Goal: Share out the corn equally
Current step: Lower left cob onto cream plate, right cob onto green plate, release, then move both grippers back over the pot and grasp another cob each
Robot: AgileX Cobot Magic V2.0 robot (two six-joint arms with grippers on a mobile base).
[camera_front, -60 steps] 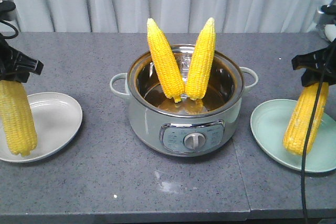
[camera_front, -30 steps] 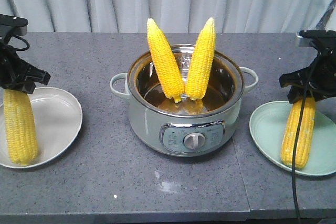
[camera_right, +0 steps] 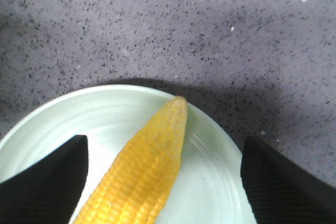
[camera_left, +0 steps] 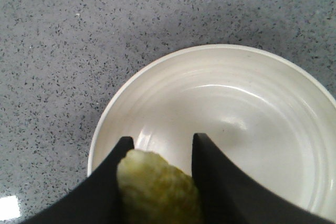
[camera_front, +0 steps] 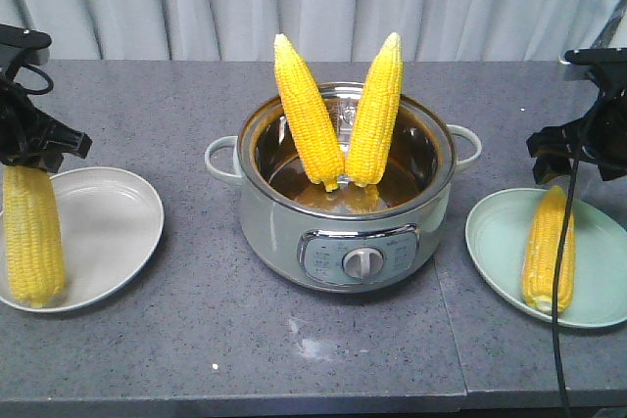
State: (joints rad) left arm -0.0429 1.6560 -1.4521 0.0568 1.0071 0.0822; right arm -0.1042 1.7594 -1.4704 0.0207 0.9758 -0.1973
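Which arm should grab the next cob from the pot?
Right. The right gripper is open, the right cob lying on the green plate; the left gripper grips the left cob at the white plate.

A steel cooker [camera_front: 279,232] stands between a white plate [camera_front: 108,232] and a green plate [camera_front: 495,242].

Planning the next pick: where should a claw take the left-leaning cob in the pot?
Take the left-leaning cob on its exposed upper half, above the pot rim, probably coming down from above on its outer side. It stands tip up, tilted outward. Its lower end sits down inside and its base crowds the other cob, so the inner side looks tight.
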